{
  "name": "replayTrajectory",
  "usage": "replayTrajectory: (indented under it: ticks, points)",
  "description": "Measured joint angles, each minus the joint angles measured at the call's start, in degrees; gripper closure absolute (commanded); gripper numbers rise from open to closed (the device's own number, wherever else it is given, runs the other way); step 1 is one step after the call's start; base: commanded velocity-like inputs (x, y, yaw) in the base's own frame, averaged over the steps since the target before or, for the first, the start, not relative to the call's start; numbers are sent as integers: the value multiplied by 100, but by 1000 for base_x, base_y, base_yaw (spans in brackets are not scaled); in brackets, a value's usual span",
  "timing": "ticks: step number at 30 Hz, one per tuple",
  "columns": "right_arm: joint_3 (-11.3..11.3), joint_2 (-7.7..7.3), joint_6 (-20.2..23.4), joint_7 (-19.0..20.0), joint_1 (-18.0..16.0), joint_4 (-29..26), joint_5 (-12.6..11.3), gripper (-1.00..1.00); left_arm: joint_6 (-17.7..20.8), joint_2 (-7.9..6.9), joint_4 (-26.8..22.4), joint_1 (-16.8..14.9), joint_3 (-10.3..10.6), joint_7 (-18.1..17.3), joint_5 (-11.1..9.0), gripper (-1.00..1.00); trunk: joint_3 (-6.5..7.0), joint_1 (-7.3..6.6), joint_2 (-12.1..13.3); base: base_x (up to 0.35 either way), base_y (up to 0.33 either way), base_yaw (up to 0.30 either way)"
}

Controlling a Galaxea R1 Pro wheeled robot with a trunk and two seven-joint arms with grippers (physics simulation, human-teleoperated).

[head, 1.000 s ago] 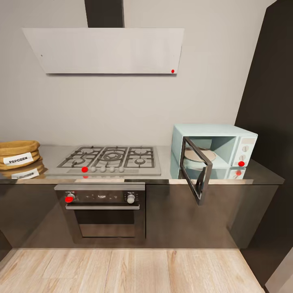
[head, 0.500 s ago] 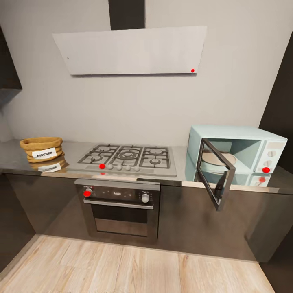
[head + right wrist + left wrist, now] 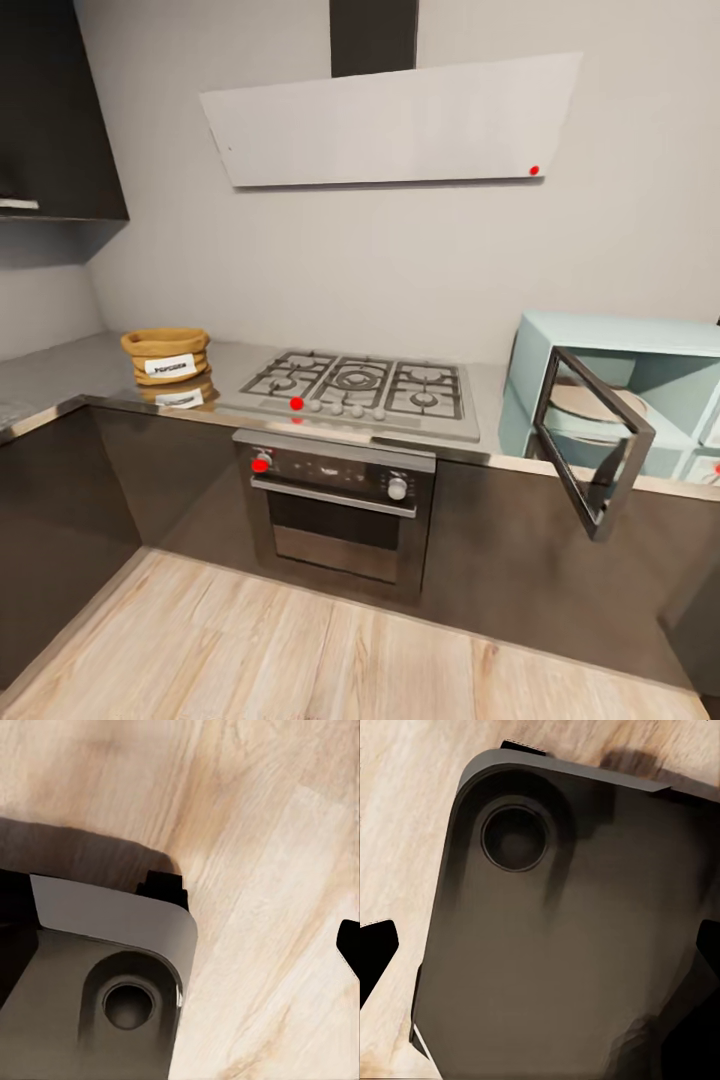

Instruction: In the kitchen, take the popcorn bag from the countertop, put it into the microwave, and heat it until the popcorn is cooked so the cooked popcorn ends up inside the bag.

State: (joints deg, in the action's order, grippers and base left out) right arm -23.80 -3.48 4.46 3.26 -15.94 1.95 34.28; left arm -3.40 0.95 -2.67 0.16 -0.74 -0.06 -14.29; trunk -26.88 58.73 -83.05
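A steel countertop [image 3: 60, 375] carries the popcorn bag [image 3: 166, 355] at its corner, well apart from the microwave [image 3: 640, 400], whose door hangs open; closing squarely on the bag looks the sound approach. Between them lie hob [image 3: 360, 385] and oven [image 3: 335, 500], blocking nothing, and both pincers' state cannot be told.

head: stands back from the gas hob [image 3: 362, 388], faces it slightly from its right, looking forward and down | left wrist: looks down, close above the robot base [image 3: 562, 937], wood floor [image 3: 405, 832] beyond | right wrist: same downward aim | shared: base [image 3: 97, 982] and floor [image 3: 270, 870]
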Motion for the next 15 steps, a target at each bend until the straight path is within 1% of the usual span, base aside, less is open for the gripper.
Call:
replayTrajectory:
  ticks: [5,8,11,13,14,15]
  points:
    - [2,-1,13,-85,0,0,-40,-100,-7,0,2,-1,-13,36,-16,-100,0,0,0,0,0,274]
    - [5,5,-19,-81,100,0,-21,-100,-4,0,3,-2,-22,53,-26,-100,0,0,0,0,0,274]
    - [15,84,-36,-76,174,-4,3,-100,-3,8,9,0,-30,64,-29,-100,0,0,0,0,0,274]
    - [19,106,-56,-81,182,-7,2,-100,-8,10,9,0,-34,68,-30,-100,0,0,0,0,0,274]
    - [19,110,-65,-83,183,-8,2,-100,-9,14,9,0,-37,69,-69,-100,0,0,0,0,0,274]
    - [20,112,-68,-84,184,-9,2,-100,-10,16,9,-1,-39,74,-165,-100,0,0,0,0,0,274]
